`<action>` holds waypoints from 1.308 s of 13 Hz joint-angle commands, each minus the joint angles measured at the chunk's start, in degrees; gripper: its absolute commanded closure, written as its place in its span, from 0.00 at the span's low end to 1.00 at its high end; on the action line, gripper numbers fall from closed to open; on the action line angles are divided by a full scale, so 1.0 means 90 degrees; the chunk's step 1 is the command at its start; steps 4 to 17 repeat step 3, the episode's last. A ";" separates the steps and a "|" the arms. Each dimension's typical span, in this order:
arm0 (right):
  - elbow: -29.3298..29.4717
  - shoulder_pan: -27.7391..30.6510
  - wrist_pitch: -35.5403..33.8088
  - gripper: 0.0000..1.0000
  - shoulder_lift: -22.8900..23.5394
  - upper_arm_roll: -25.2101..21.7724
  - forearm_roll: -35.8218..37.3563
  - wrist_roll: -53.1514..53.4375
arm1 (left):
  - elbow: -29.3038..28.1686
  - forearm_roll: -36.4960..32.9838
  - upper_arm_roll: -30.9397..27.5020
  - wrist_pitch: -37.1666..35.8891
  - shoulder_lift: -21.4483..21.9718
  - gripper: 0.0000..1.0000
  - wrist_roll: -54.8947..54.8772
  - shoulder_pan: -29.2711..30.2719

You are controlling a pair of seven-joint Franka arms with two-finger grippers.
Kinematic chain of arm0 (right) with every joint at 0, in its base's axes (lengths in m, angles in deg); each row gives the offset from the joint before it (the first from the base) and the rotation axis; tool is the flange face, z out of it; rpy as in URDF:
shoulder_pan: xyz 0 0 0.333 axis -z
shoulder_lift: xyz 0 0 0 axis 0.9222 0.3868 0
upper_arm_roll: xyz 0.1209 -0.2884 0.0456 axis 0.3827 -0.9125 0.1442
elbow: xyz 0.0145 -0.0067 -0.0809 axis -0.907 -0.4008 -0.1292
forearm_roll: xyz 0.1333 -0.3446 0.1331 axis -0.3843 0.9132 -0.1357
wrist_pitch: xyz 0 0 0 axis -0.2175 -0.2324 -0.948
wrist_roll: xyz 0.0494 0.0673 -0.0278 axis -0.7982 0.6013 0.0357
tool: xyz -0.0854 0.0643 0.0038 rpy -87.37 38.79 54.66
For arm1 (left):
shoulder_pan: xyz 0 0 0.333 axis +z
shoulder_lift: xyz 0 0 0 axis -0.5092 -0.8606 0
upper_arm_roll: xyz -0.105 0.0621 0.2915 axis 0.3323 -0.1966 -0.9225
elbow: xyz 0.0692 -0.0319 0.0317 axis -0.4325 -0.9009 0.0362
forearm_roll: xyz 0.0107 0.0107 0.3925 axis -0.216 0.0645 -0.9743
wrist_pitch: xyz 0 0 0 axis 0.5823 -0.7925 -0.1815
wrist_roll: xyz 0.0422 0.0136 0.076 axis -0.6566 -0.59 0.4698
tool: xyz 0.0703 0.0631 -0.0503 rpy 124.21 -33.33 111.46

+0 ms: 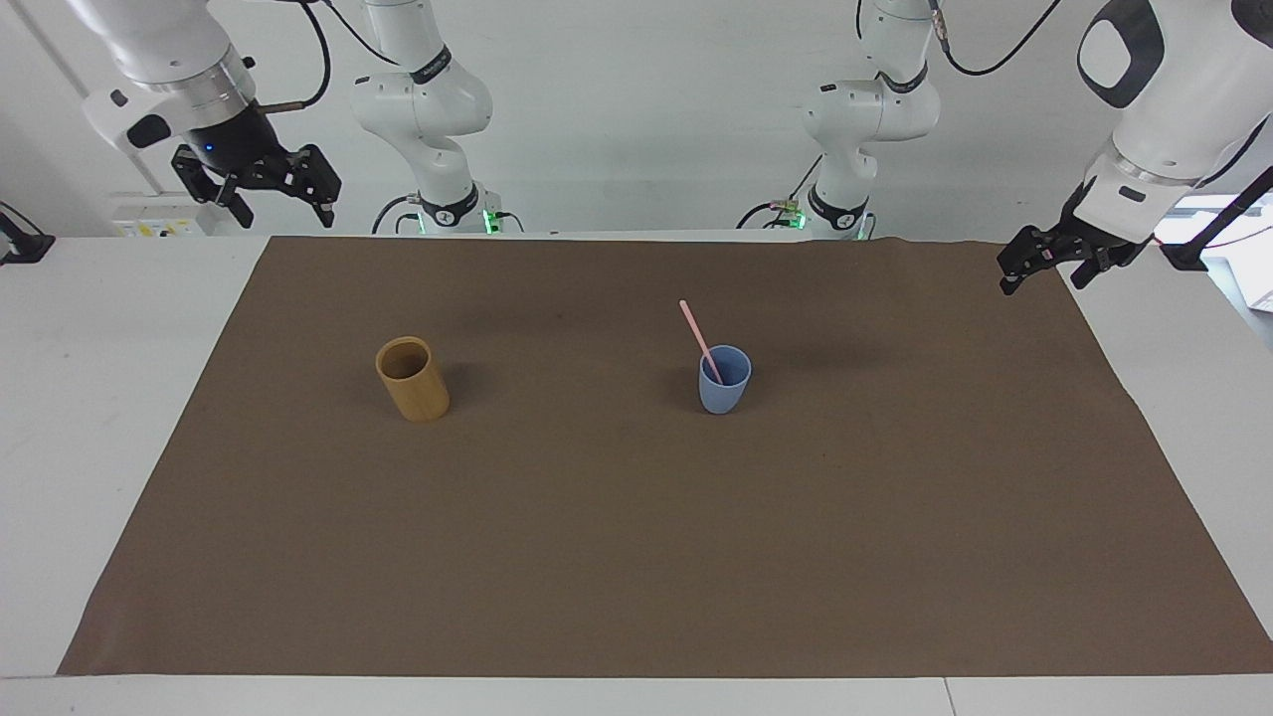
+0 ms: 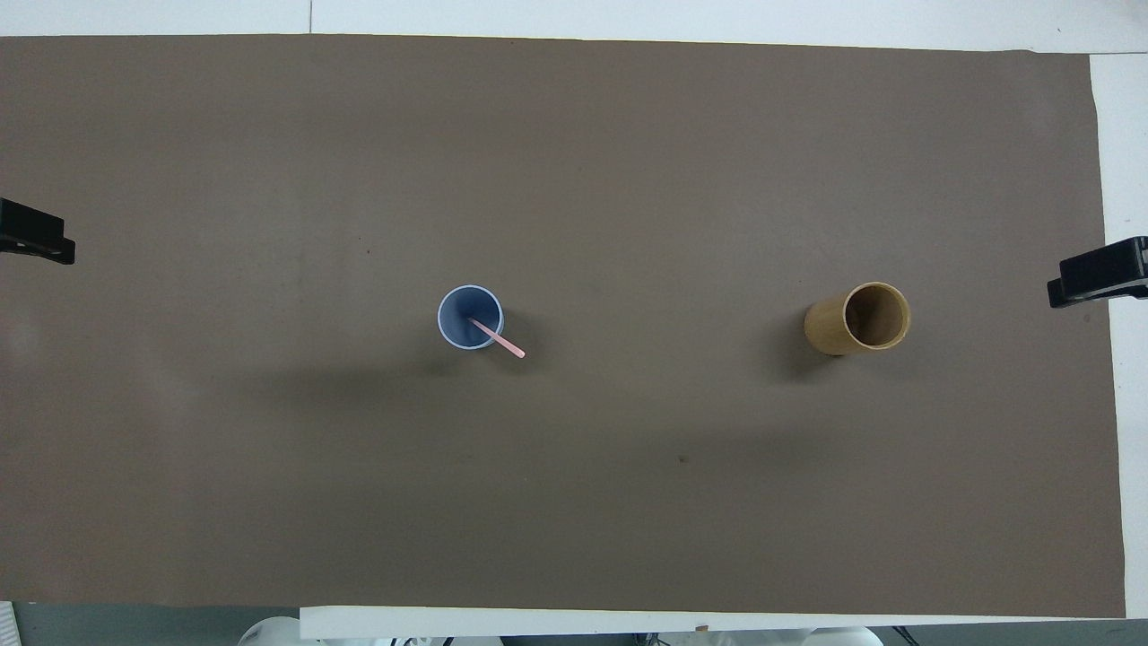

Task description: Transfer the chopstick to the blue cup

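Note:
The blue cup point(image 1: 724, 384) point(image 2: 468, 316) stands upright mid-mat. The pale-pink chopstick point(image 1: 695, 332) point(image 2: 503, 341) rests inside it, its lower end in the cup and its upper end leaning over the rim toward the robots and the right arm's end. My right gripper point(image 1: 281, 204) point(image 2: 1099, 280) hangs open and empty, raised over the table's edge at its own end, well apart from both cups. My left gripper point(image 1: 1044, 277) point(image 2: 36, 240) waits open and empty over the mat's edge at the left arm's end.
A tan bamboo-coloured cup point(image 1: 413, 380) point(image 2: 856, 318) stands on the brown mat point(image 1: 636, 557), beside the blue cup toward the right arm's end. White table shows around the mat. Two further robot bases stand at the robots' edge.

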 commanded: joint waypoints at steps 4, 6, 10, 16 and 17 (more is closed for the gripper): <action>-0.0002 -0.0013 0.0050 0.00 -0.0036 0.0028 0.0077 -0.0054 | -0.0097 -0.0037 0.0008 0.0023 0.0072 0.00 0.0088 -0.0005; -0.0002 -0.0013 0.0050 0.00 -0.0036 0.0028 0.0077 -0.0054 | -0.0097 -0.0037 0.0008 0.0023 0.0072 0.00 0.0088 -0.0005; -0.0002 -0.0013 0.0050 0.00 -0.0036 0.0028 0.0077 -0.0054 | -0.0097 -0.0037 0.0008 0.0023 0.0072 0.00 0.0088 -0.0005; -0.0002 -0.0013 0.0050 0.00 -0.0036 0.0028 0.0077 -0.0054 | -0.0097 -0.0037 0.0008 0.0023 0.0072 0.00 0.0088 -0.0005; -0.0002 -0.0013 0.0050 0.00 -0.0036 0.0028 0.0077 -0.0054 | -0.0097 -0.0037 0.0008 0.0023 0.0072 0.00 0.0088 -0.0005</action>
